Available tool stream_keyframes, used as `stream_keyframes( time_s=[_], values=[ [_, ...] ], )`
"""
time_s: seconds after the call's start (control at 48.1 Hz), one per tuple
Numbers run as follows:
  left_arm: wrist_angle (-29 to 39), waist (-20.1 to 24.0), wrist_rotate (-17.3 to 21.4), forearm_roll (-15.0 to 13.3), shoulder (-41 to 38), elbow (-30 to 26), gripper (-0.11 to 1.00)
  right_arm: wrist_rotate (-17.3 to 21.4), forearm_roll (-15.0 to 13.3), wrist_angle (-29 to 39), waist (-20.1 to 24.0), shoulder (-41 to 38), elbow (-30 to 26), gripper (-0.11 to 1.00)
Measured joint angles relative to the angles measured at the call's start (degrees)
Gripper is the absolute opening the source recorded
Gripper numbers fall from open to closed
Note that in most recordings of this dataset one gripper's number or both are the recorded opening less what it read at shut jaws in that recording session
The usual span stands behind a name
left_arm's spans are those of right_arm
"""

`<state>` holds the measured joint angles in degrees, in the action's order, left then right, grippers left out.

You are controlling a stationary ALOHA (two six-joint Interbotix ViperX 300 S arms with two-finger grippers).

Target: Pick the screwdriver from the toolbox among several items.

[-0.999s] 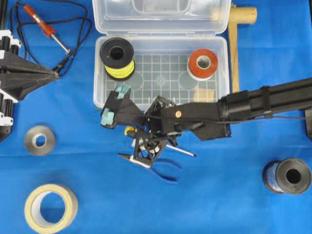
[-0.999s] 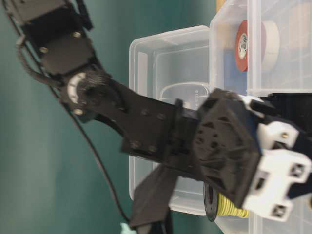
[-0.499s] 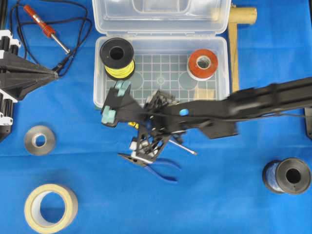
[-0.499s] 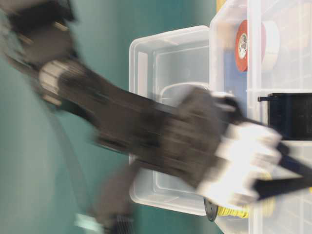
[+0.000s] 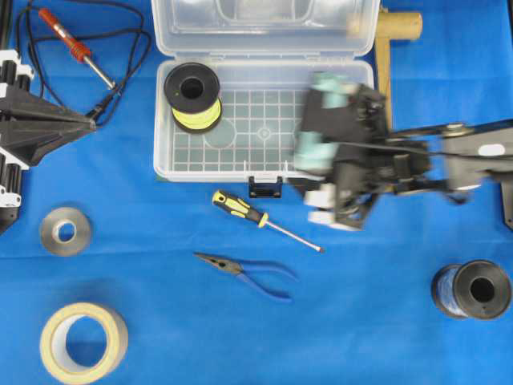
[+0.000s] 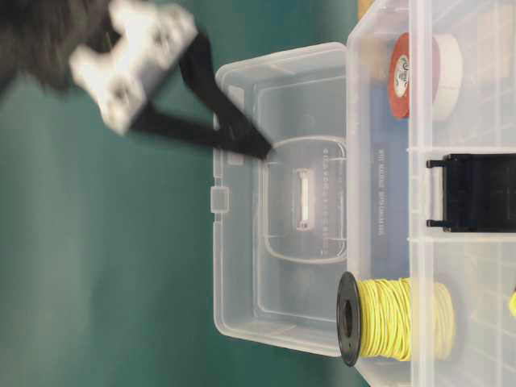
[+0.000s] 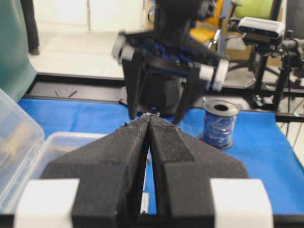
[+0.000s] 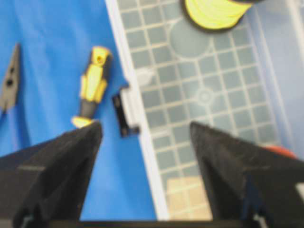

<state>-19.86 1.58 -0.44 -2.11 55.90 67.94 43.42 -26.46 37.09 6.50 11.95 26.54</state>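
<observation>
One screwdriver [image 5: 240,209] is seen on the blue cloth just in front of the toolbox [image 5: 365,120], near its latch [image 5: 265,186], outside the case. It is touched by nothing. The right gripper [image 5: 321,140] is raised over the toolbox's right end, jaws wide apart and empty. The left gripper [image 7: 149,124] is parked well to the toolbox's left, jaws together. The pick is judged done; only retreat seems needed.
</observation>
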Motion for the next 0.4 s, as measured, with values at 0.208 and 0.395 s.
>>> stream_keyframes(
  time_s=[0.208, 0.395],
  values=[
    [0.0, 0.09, 0.0, 0.0, 0.0, 0.0, 0.0, 0.09, -2.02, -9.67, 0.0, 15.38, 13.71, 0.74],
    [0.0, 0.09, 0.0, 0.0, 0.0, 0.0, 0.0, 0.09, -3.69, -13.36, 0.0, 29.44, 25.4, 0.74]
  ],
)
